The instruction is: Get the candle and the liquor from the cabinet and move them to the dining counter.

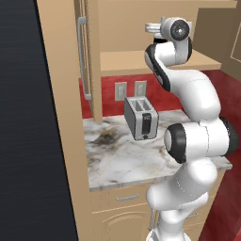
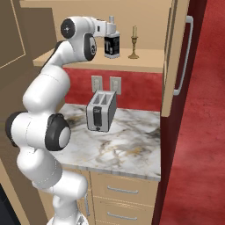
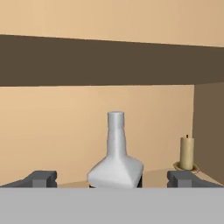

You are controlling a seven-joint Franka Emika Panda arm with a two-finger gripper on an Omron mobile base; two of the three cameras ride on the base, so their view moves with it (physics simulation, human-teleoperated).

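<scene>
Two dark fingertips (image 3: 42,178) of the white arm's gripper (image 3: 116,179) stand fully apart, straddling the squat black pale-necked liquor bottle (image 2: 112,44) on the open tan wooden cabinet's shelf (image 2: 145,59), evidently lined up to grasp it, slim tan brass-footed candle (image 2: 134,43) standing beside.

In the hand view the liquor (image 3: 116,164) shows just neck and shoulders, its body cut off below, the candle (image 3: 187,152) holder's foot is hidden, and the gripper (image 3: 112,179) shows only fingertips.
</scene>
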